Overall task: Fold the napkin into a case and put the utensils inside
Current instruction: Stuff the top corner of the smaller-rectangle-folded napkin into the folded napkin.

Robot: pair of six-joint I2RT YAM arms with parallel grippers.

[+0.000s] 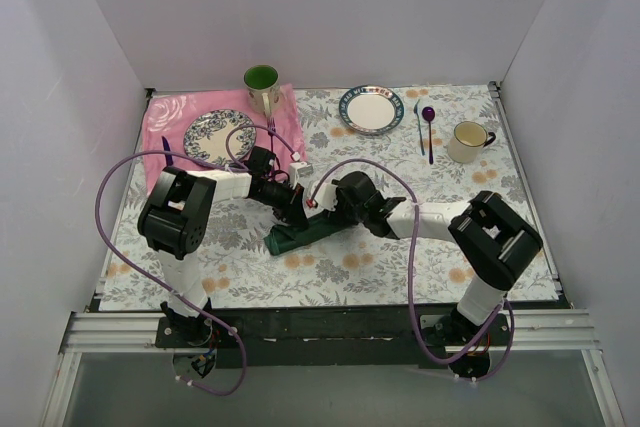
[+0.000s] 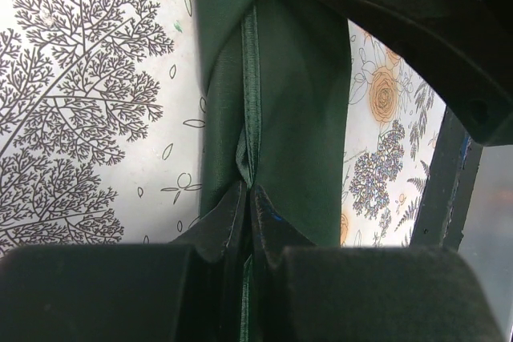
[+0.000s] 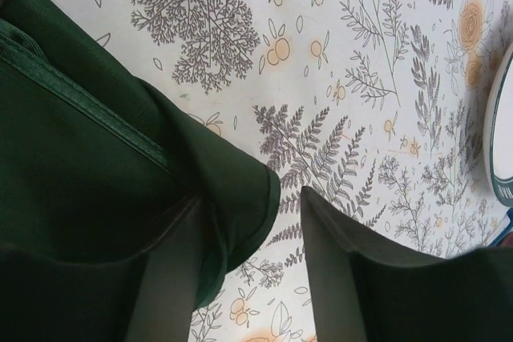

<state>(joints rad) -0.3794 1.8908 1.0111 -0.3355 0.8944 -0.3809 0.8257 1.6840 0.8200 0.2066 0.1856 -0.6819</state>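
The dark green napkin (image 1: 292,238) lies folded into a narrow strip at the middle of the floral table. My left gripper (image 1: 296,209) is at its far side. In the left wrist view the left gripper (image 2: 250,191) is shut on a seamed fold of the napkin (image 2: 296,102). My right gripper (image 1: 334,211) is at the strip's right end. In the right wrist view the right gripper (image 3: 250,206) is open, and a rounded corner of the napkin (image 3: 72,166) lies between its fingers. The gold and green utensils do not show.
A pink cloth (image 1: 165,122) at the back left holds a patterned plate (image 1: 218,135), a green cup (image 1: 262,82) and a pink fork (image 1: 271,130). At the back right are a rimmed white plate (image 1: 371,109), a purple spoon (image 1: 428,115) and a cream mug (image 1: 467,141).
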